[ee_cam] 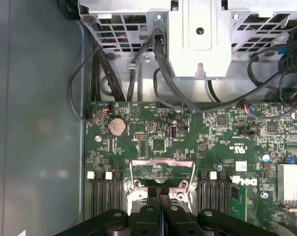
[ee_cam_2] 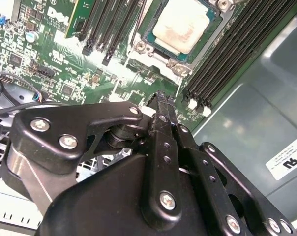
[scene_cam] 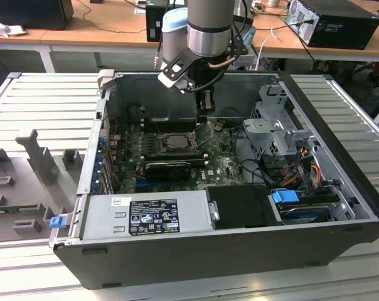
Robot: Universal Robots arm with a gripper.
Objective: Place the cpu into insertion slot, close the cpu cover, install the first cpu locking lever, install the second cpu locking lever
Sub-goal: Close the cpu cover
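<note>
gripper: my two fingers are pressing shut against each other | one cpu is lying flat in the one insertion slot on the green board | one cpu cover is standing raised, just beside my fingertips

cpu clipped at second wrist view's edge.

cpu: pale matt metal face, smudged. cpu cover: thin, bright bare metal. circuit board: green, glossy lacquer. gripper: black, satin sheen, shiny screws. case wall: dull grey painted metal.
</note>
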